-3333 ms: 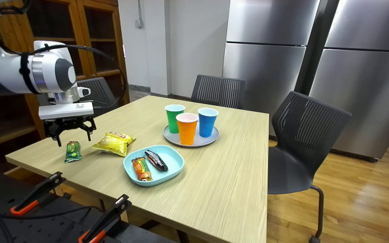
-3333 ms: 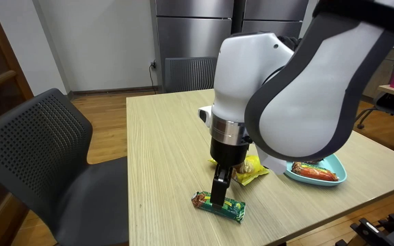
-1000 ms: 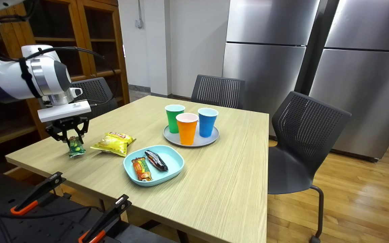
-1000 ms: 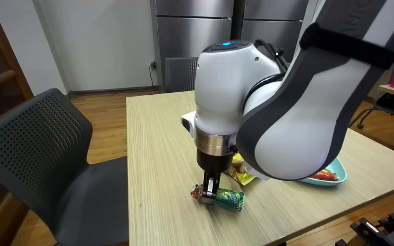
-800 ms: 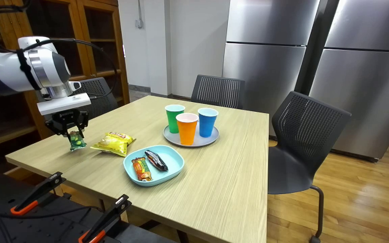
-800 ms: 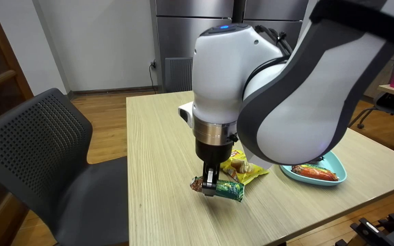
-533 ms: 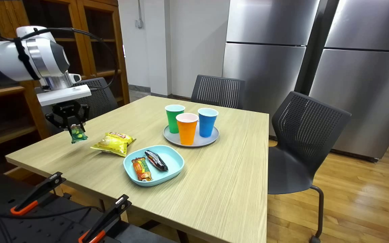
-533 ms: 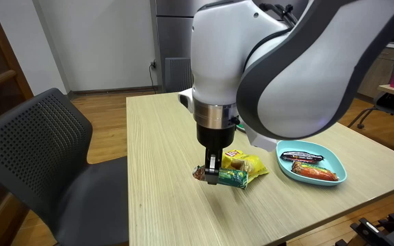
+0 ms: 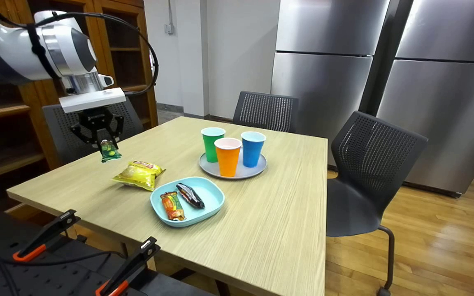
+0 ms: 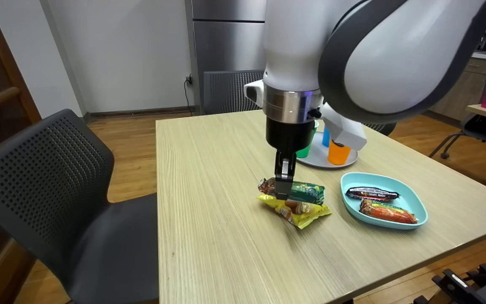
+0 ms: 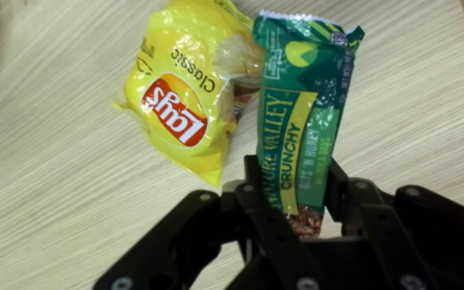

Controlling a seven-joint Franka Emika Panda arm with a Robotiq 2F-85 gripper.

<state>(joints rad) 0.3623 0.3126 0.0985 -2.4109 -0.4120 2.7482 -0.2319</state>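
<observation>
Carries green granola bar (image 11: 296, 117) higher off the table (image 9: 286, 205) than a second ago, with a shift to the right in both exterior views. Leaves chip bag (image 9: 139, 176) and turquoise dish (image 9: 206, 189) in place, compared with then.

Grasps the bar with gripper (image 11: 294, 179), clenched on both long edges, a little nearer one end than the other. Hangs in mid-air above the table, just right of the chip bag in the wrist view, with no contact visible.

Seems, by judgement, to be at the lift-and-carry step: picked up, not yet set down. Probably calls next for a steady hold and for enough height to pass the chip bag without brushing it, before any lowering.

Runs lengthwise from left to right in an exterior view, with the crimped green end (image 10: 319, 196) at right and slightly lower, the granola-picture end (image 10: 267, 186) at left. Stretches from near to far in the wrist view, leaning slightly right toward the far end.
</observation>
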